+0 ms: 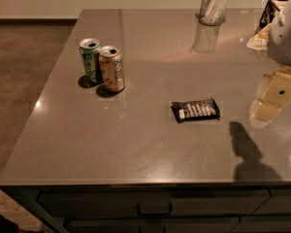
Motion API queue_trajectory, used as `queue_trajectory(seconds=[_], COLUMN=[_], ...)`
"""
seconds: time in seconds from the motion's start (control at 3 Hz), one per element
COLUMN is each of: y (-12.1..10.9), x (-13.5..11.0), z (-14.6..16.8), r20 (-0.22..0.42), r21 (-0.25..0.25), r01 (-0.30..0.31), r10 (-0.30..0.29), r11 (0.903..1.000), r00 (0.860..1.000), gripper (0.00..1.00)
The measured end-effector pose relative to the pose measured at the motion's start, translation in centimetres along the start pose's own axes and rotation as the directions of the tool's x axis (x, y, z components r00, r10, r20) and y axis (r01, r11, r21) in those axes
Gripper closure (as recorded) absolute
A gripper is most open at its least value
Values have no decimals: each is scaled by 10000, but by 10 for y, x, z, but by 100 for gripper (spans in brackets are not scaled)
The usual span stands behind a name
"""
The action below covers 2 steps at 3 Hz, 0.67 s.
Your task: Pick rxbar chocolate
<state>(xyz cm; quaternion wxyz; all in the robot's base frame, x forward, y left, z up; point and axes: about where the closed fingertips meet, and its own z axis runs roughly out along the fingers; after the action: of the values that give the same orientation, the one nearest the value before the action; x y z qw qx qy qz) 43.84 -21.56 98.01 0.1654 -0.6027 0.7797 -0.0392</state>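
Note:
The rxbar chocolate is a flat black bar with white lettering. It lies flat on the grey countertop, right of centre, with its long side running left to right. My gripper hangs at the right edge of the view, below the white arm. It is to the right of the bar, about a bar's length away and above the counter, not touching the bar. Its shadow falls on the counter in front of it.
A green can and an orange can stand side by side at the left rear. A clear cylindrical holder stands at the back edge. A dark wire item sits at the far right rear. Drawers run below the front edge.

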Motion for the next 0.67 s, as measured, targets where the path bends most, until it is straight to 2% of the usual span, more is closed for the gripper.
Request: queue_trajectory(seconds=[0.33, 0.67], y=[0, -11], x=[0, -9], z=[0, 12], r20=[1, 196], r21=[2, -39], r01=[0, 152], r10=[0, -151], r11=[10000, 9999], r00=[10000, 9997], gripper=[0, 0])
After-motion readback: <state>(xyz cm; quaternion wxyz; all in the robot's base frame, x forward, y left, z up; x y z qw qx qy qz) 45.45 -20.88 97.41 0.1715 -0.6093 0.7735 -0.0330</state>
